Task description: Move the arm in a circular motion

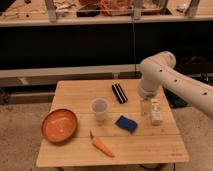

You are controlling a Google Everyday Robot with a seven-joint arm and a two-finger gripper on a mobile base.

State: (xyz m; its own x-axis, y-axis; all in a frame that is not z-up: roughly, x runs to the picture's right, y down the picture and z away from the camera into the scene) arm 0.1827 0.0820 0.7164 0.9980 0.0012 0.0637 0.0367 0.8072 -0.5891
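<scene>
The large white arm (pixel 172 82) comes in from the right edge, and its bulbous joint (pixel 154 67) sits above the right side of the wooden table (pixel 75 92). The gripper (pixel 145 106) hangs down from that joint. It is well above the table's right part, just left of a small white bottle (pixel 157 113) and right of a black oblong object (pixel 119 93). Nothing shows in its grasp.
On the table are an orange bowl (pixel 59 125) at the left, a clear plastic cup (pixel 99 110) in the middle, a blue sponge (pixel 126 124) and a carrot (pixel 102 145) near the front. A dark shelf unit (pixel 100 47) stands behind the table.
</scene>
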